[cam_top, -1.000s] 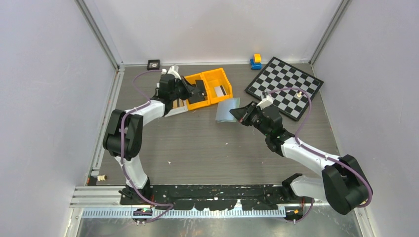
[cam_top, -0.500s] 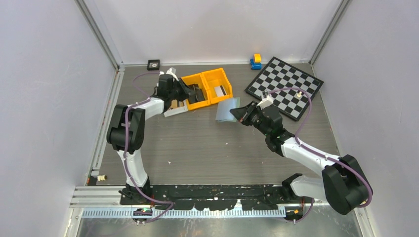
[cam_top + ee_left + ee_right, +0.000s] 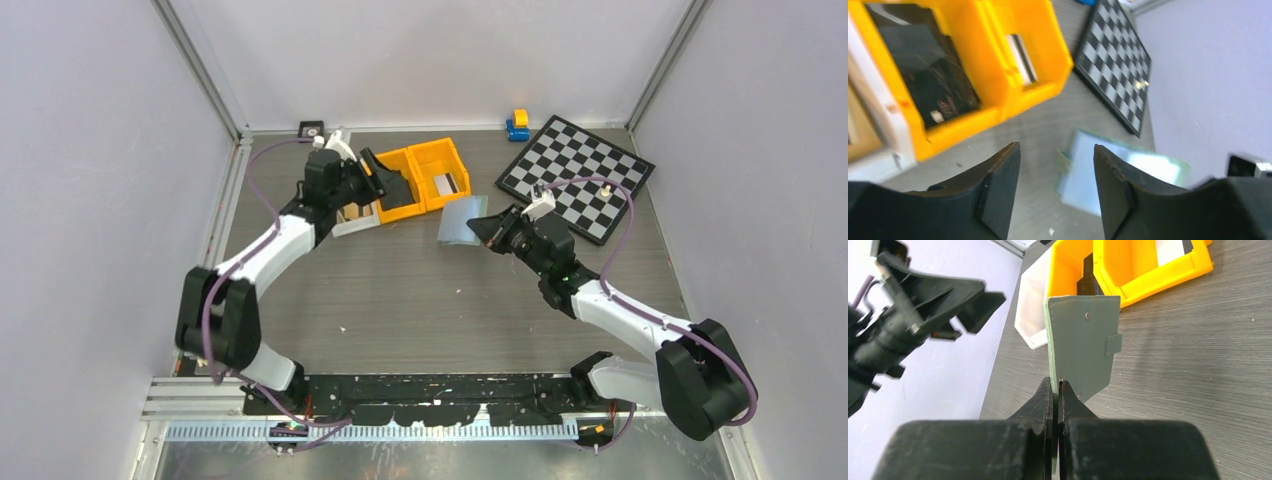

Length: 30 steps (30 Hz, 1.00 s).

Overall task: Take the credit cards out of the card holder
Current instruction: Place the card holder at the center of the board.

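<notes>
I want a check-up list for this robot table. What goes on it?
Surface: grey wood-look table, a few pale specks.
Job's things: green card holder, held on edge; a pale card-like piece lies in one bin.
Clutter: two orange bins, white tray, checkerboard, toy car.
Grippers: left gripper open and empty near the bins; right gripper shut on the card holder.
Cables: purple cables loop along both arms.
Surroundings: plain pale walls with metal corner rails.
</notes>
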Tool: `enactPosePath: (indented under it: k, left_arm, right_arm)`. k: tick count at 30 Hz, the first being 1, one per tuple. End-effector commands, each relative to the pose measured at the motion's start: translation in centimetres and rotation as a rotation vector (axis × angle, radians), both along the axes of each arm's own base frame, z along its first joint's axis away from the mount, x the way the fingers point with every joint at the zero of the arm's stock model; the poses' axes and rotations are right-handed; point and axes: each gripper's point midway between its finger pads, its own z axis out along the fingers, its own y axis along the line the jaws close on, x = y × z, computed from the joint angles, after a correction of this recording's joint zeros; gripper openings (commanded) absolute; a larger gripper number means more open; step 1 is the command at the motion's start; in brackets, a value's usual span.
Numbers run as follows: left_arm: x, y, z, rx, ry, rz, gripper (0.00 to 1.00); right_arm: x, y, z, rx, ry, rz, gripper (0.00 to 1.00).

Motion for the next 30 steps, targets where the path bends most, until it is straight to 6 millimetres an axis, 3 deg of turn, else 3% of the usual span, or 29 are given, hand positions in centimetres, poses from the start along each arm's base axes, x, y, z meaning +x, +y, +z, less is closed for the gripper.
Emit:
enactPosePath:
  k: [1,3,5,6,9,11,12,15,19,22,25,30]
  left_arm:
    - [-5.7,-1.3,1.5,0.041,-0.047,-0.073,0.62]
    - [-7.7,-0.8,0.9,0.046,-0.056,-0.078,0.75]
    - [-9.0,0.5,0.5,0.076,-0.067,-0.045,0.97]
    - [-9.6,1.3,0.4,0.097,-0.071,-0.024,0.99]
    - [-10.5,3.2,0.4,0.094,-0.105,0.071,1.00]
    - [-10.4,4.0,0.1,0.008,-0.148,0.154,1.00]
    - [-10.2,3.9,0.9,-0.093,-0.188,0.186,1.00]
    - [-11.1,2.7,0.9,-0.198,-0.272,0.094,1.00]
    - [-10.8,0.1,-0.3,-0.200,-0.163,-0.033,0.98]
    - [-11.2,-1.4,0.4,-0.260,-0.186,-0.122,0.95]
    - [-12.1,-2.4,2.3,-0.351,-0.292,-0.197,0.95]
    - [-12.8,-3.9,3.3,-0.424,-0.322,-0.293,0.95]
  right_arm:
    - [0.1,-0.2,3.5,0.036,-0.109,-0.006,0.00]
    - [-0.1,-0.1,3.8,0.045,-0.114,0.006,0.01]
    - [-0.2,0.0,4.0,0.053,-0.115,0.013,0.00]
    - [-0.3,0.2,4.0,0.059,-0.115,0.021,0.00]
    - [-0.3,0.4,4.1,0.069,-0.121,0.032,0.01]
    - [-0.4,0.6,4.3,0.080,-0.127,0.046,0.01]
    - [-0.5,0.8,4.4,0.088,-0.128,0.055,0.01]
    - [-0.8,1.3,5.0,0.104,-0.139,0.091,0.01]
    - [-1.8,2.1,6.8,0.151,-0.188,0.158,0.01]
    - [-3.0,2.8,8.6,0.193,-0.240,0.231,0.00]
    - [-4.0,3.1,10.2,0.235,-0.285,0.282,0.00]
    - [-4.4,3.4,10.5,0.276,-0.291,0.312,0.00]
